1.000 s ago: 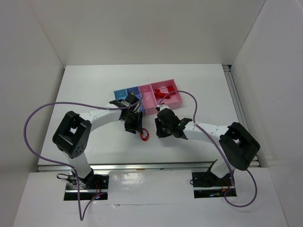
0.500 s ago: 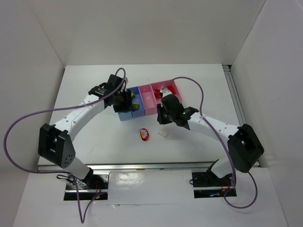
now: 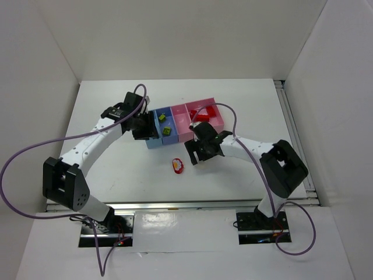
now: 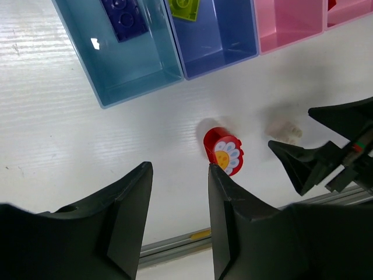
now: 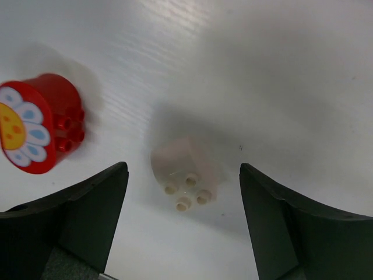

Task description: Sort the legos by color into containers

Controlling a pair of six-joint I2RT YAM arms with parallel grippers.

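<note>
Right gripper [image 5: 180, 175] newly astride white lego [image 5: 187, 166]

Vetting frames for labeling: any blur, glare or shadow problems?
Right wrist: white brick soft, washed out against the table, in shadow; red flower brick crisper. Left wrist: small glare spot in the light blue tray. Top external: evenly lit, sharp.

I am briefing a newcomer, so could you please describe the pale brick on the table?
Find the row of joined trays on the table. On the near side of the pink ones lie two loose pieces. The pale brick lies under the open right pincer: whitish and studded, unlike the red flower-faced brick beside it.
</note>
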